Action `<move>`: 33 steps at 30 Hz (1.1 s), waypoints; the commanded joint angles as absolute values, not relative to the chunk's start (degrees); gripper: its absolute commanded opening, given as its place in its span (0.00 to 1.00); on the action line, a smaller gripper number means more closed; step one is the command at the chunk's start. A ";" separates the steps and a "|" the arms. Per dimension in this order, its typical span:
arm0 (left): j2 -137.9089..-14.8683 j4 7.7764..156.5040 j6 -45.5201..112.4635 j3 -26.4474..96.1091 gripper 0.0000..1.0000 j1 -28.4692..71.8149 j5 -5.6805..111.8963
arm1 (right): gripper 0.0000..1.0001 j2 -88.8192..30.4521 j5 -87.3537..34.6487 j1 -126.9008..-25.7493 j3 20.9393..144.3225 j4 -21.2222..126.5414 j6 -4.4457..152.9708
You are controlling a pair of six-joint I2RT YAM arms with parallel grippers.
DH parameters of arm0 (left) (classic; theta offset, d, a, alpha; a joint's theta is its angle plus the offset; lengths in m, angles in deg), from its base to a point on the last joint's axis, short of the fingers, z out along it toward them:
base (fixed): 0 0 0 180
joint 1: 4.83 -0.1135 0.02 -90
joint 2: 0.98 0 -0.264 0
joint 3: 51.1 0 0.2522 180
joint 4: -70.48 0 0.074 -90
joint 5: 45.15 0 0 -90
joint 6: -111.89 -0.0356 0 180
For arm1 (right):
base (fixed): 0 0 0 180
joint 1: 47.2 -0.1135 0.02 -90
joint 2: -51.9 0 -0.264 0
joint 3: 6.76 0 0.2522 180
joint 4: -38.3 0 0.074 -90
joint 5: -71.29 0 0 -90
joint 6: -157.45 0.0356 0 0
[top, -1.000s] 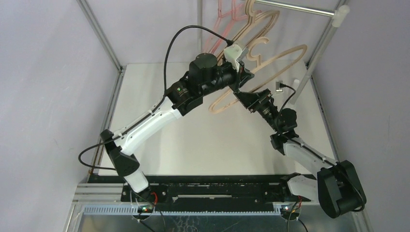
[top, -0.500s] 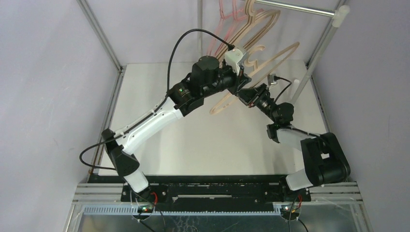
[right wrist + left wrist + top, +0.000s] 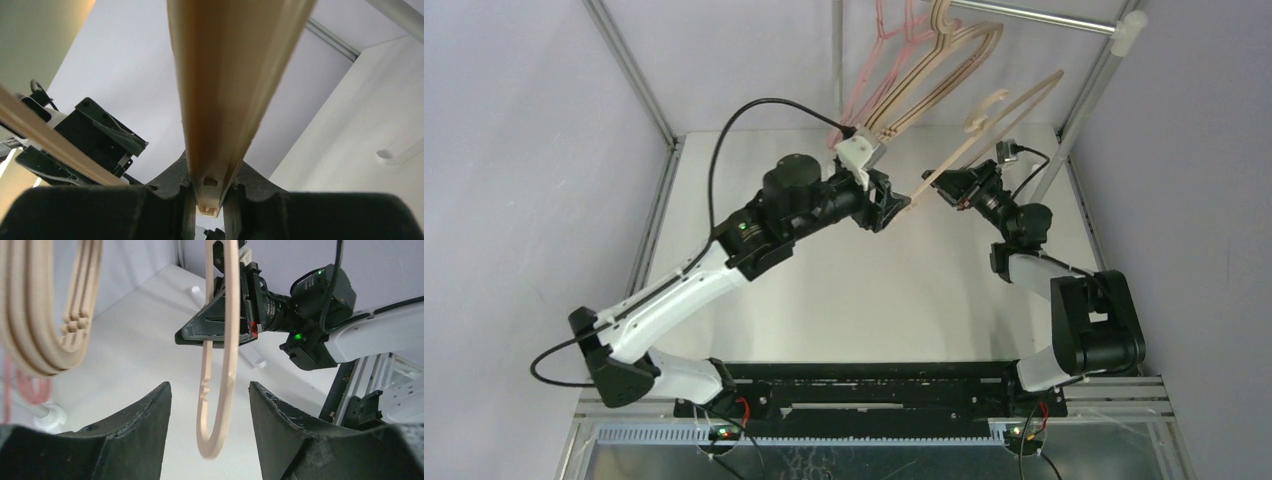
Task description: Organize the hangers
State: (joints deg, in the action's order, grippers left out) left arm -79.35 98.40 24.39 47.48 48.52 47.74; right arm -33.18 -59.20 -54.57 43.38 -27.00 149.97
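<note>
While your right hand point(image 3: 936, 190) clamps the beige hanger point(image 3: 1024, 105) near its lower end, you are, by my reading, in the hanging step. One hanger is being carried up toward the rail point(image 3: 1034, 15), where the other beige hangers point(image 3: 944, 60) and the pink hangers point(image 3: 879, 60) already hang. The right hand's fingers are closed tight on the wood, which slants up and away from that hand with its hook not yet on the rail.

Your left hand point(image 3: 209, 390) is spread wide. The held hanger's rounded end dangles between its fingers point(image 3: 145, 425) and appears to touch neither, so it grips nothing.

The next move, I judge, calls for lifting the hook above the rail and lowering it on beside the beige group. Keep the left hand clear, or close it gently to steady the free end.
</note>
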 commanded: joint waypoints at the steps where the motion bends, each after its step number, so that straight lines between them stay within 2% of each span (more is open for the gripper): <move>1: -74.18 94.92 23.35 45.97 0.63 48.44 45.17 | 0.00 -32.33 -61.50 -53.10 47.12 -31.00 153.72; 11: -71.65 94.96 22.84 43.04 0.62 48.44 44.09 | 0.00 -38.45 -62.34 -51.24 57.33 -28.28 159.84; 17: -70.48 95.04 22.66 42.10 0.62 48.47 44.07 | 0.00 -42.54 -62.19 -48.87 65.94 -21.56 161.36; 26: -68.27 94.63 23.64 38.89 0.62 48.44 44.05 | 0.00 -51.46 -62.76 -44.54 82.95 -13.88 166.24; 33: -67.79 95.63 23.56 36.74 0.63 48.44 41.70 | 0.00 -60.41 -62.54 -42.70 90.69 -12.65 169.98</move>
State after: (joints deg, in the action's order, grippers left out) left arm -69.43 96.54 23.87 37.55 48.52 43.48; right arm -57.00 -62.76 -43.45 87.22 -13.19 166.62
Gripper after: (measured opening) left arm 0.626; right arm 0.261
